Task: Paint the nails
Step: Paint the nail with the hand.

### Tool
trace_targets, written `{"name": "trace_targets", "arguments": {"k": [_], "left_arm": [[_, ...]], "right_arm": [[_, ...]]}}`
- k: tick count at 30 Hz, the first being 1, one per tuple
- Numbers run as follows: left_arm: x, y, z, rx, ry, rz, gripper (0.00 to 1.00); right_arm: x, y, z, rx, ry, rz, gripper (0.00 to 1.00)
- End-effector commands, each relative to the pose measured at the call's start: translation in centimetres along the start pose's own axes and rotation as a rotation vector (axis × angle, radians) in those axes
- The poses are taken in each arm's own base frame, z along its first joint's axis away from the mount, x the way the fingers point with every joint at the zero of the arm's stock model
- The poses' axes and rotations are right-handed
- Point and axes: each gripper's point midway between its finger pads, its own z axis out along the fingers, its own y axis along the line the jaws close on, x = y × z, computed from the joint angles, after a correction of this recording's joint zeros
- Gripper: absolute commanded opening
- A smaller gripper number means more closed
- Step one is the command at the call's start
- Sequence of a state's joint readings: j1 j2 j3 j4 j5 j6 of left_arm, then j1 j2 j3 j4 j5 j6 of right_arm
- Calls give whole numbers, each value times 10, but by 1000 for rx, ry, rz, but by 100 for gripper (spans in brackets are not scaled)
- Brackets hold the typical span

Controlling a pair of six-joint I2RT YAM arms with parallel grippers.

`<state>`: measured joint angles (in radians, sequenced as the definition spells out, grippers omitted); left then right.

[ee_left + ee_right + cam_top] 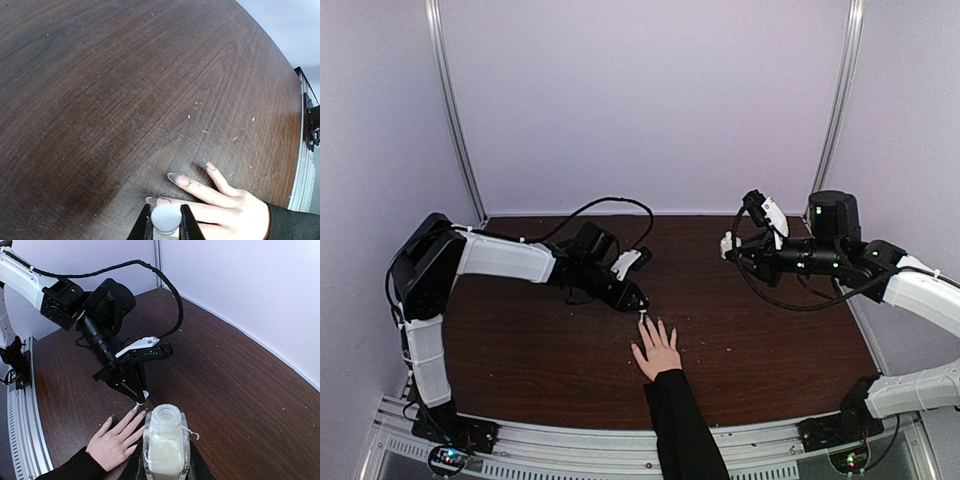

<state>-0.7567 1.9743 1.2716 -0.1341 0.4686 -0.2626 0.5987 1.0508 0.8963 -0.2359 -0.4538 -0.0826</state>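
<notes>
A light-skinned hand (657, 354) with a black sleeve (685, 430) lies flat on the dark wooden table, fingers spread toward the back. Its long nails (175, 177) show in the left wrist view and in the right wrist view (134, 410). My left gripper (638, 304) is shut on a white brush cap (166, 218), held point-down right over a fingertip nail (151, 200). My right gripper (730, 243) is shut on an open clear bottle (166, 447) of pale polish, held upright above the table at the right.
The wooden table (760, 330) is bordered by white walls at the back and sides. An aluminium rail (620, 455) runs along the near edge. A black cable (610, 203) loops behind the left arm.
</notes>
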Motion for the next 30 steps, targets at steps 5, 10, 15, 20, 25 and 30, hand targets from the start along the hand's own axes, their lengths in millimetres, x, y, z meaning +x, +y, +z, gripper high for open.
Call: {"name": "trace_targets", "arguments": {"k": [5,10,15,20,25,30], "left_arm": [[-4,-1,6,9,-4,8,0],[-3,1,7,1,2,7,0],[-2,3,8,-8,6,6,0],[-3,4,8,-22,7,7,0],[-4,8,8,-40,12,7,0],[-2,10,9,-53,19,5,0]], "right_arm": [[-5,-3,-4,20,-25,-11,0],[-5,-4,-3,22,-26,-12,0],[-5,-4,-4,22,-26,-12,0],[-5,-4,-4,22,-26,-12,0],[-5,-4,-4,23,-27,-13,0],[-4,-4,-4,24,-24,-13,0]]}}
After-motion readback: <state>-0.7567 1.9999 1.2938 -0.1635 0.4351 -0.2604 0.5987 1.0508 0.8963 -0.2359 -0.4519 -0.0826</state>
